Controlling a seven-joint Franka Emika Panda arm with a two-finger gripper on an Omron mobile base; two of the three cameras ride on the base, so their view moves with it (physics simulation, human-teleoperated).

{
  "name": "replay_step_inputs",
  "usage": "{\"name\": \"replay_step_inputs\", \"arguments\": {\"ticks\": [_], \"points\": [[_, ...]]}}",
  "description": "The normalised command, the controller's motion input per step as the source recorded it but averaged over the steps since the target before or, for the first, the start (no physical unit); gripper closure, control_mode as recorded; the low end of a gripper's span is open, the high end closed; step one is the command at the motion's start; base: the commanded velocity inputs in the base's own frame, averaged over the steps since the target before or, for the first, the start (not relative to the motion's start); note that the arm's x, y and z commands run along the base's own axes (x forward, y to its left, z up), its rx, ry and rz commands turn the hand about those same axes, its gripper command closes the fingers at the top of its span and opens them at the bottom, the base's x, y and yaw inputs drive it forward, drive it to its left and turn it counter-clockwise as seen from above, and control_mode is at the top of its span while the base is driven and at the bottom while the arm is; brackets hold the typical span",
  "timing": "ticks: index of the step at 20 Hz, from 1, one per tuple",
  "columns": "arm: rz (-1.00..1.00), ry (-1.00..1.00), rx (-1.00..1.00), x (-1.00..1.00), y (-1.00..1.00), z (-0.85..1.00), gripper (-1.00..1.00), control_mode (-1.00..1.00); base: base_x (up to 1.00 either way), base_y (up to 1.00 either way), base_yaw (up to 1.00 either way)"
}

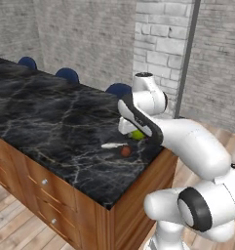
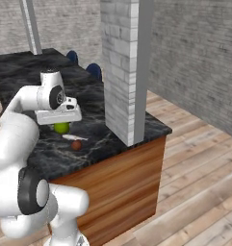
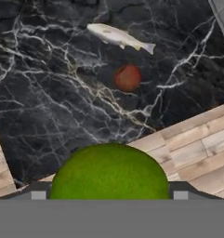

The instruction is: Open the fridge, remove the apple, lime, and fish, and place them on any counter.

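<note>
A white robot arm reaches over a black marble table (image 1: 50,127), its hand (image 2: 59,117) just above the near corner. The lime (image 3: 109,171) sits between the fingers, large at six o'clock in the hand view, the dark fingertips (image 3: 38,190) flanking it at each side. The jaws stand wide apart around the fruit; whether they press on it cannot be told. In the base views the lime (image 1: 137,135) peeks out green beneath the hand.

The hand view alone shows the fish (image 3: 119,36) clearly, lying on the marble at twelve o'clock with its tail toward two o'clock, and the apple (image 3: 128,77) just beside it, nearer the lime. From the left base view the fish (image 1: 112,145) is a pale sliver, the apple (image 1: 126,151) next to it near the table's edge.

The right base view adds a white brick pillar (image 2: 124,67) standing on the table at three o'clock of the hand. Blue chair backs (image 1: 68,74) line the table's far side. No writing is readable.
</note>
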Motion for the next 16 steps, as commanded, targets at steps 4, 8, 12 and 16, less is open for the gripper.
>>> {"name": "replay_step_inputs", "arguments": {"ticks": [4,8,12,16], "points": [[0.07,0.09,-0.08,0.63,0.43,-0.61,1.0,-1.0,0.0,0.0,0.0],[0.08,0.13,-0.02,0.57,0.28,-0.75,1.0,-1.0,0.0,0.0,0.0],[0.07,0.14,0.0,0.4,0.18,-0.74,1.0,-1.0,0.0,0.0,0.0],[0.03,0.12,0.0,0.22,0.34,-0.66,1.0,-1.0,0.0,0.0,0.0]]}}
